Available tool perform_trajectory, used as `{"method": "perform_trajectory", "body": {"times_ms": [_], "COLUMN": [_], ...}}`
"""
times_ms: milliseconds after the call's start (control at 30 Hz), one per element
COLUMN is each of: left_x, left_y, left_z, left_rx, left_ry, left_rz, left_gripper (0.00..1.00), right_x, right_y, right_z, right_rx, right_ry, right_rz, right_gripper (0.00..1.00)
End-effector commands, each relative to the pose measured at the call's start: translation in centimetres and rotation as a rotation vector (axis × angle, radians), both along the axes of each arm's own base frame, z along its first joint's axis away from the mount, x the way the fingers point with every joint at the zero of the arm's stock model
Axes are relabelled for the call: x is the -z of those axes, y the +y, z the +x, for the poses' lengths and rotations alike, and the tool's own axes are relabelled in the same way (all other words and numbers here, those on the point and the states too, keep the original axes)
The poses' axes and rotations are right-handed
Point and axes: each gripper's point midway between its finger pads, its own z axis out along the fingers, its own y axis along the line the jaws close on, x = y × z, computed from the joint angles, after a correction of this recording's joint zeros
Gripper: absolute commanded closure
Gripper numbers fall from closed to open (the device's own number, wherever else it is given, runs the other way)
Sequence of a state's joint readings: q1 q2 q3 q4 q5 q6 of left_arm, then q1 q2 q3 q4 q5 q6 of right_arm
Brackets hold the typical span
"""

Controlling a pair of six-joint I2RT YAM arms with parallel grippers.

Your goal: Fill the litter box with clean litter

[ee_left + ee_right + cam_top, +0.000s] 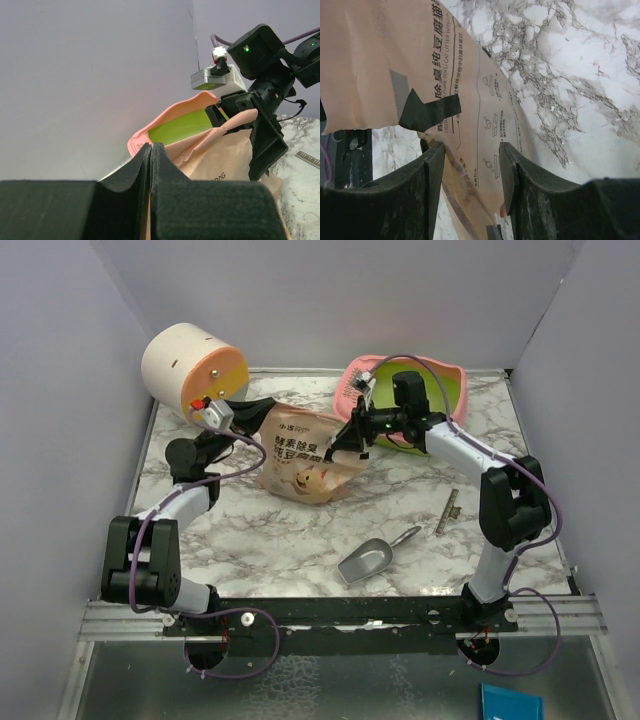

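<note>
The rounded plastic litter box with a pink slotted rim and lime-green basin stood at the back right of the white marble-patterned table, tipped up against the rear wall. In the left wrist view the visible strip of its green basin was bare, with no clean litter in it.

The beige cat-printed litter bag lay just in front of the box, between the two arms. The right gripper was part open around the bag's upper right corner. In its own camera the two fingers flanked a folded panel of the bag that filled the gap between them. The left gripper sat at the opposite top corner with its fingers pressed together. The bag edge may have been caught in that seam, but the view was too close to be sure.

By my reading the task had barely started. The bag was being handled at its mouth and no granules were visible anywhere. Opening or tipping the bag over the basin remained to be done, and perhaps setting the box flat first. The grey metal scoop lay untouched near the front, and the cream-and-orange cylinder sat at the back left.
</note>
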State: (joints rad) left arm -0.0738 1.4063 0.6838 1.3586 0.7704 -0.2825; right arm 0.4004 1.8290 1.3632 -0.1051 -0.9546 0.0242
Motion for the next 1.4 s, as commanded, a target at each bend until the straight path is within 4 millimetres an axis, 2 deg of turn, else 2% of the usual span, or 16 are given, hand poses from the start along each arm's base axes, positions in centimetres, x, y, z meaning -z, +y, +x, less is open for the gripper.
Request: {"method": "perform_trajectory", "body": {"times_ms": [0,267,367,433,500,533,600,700,867,1033,1233,1367], "left_x": [-9.3,-9.0,-8.6,-8.3,-8.2,-8.1,-8.1,-7.9,-7.5,-6.7,-7.1,-7.4], "left_y": [0.9,0.5,0.4,0.3,0.3,0.3,0.3,0.5,1.1,1.6,1.7,2.2], "left_z": [-1.9,0.0,-0.1,-0.2,-0.4,-0.5,-0.7,-1.0,-2.5,-3.6,-3.6,-2.9], "left_rx": [-0.034,-0.011,-0.002,0.003,0.008,0.010,0.011,0.003,-0.012,-0.013,-0.006,-0.027], "left_ry": [-0.333,-0.318,-0.317,-0.315,-0.317,-0.317,-0.320,-0.323,-0.335,-0.343,-0.357,-0.341], "left_rz": [-0.066,-0.067,-0.072,-0.073,-0.073,-0.074,-0.072,-0.070,-0.070,-0.077,-0.084,-0.114], "left_gripper": [1.00,1.00,1.00,1.00,1.00,1.00,1.00,1.00,1.00,1.00,1.00,1.00], "right_x": [-1.4,-1.1,-0.4,0.3,1.2,1.5,1.5,0.3,-3.6,-7.0,-9.0,-8.3], "right_y": [1.1,1.9,2.6,3.1,3.3,3.3,3.0,2.1,-0.3,-2.0,-3.2,-2.8], "right_z": [0.1,-0.9,-0.9,-0.6,0.5,1.1,2.1,3.8,5.9,6.9,6.9,6.8], "right_rx": [-0.070,-0.087,-0.061,-0.032,0.038,0.078,0.156,0.292,0.503,0.625,0.704,0.672], "right_ry": [-0.059,-0.057,-0.066,-0.057,-0.062,-0.064,-0.075,-0.114,-0.200,-0.278,-0.307,-0.288], "right_rz": [0.050,0.037,0.011,-0.017,-0.070,-0.092,-0.119,-0.145,-0.135,-0.104,-0.069,-0.096], "right_gripper": [0.52,0.52,0.57,0.66,0.90,0.98,0.99,0.99,0.99,0.99,0.99,0.99]}}
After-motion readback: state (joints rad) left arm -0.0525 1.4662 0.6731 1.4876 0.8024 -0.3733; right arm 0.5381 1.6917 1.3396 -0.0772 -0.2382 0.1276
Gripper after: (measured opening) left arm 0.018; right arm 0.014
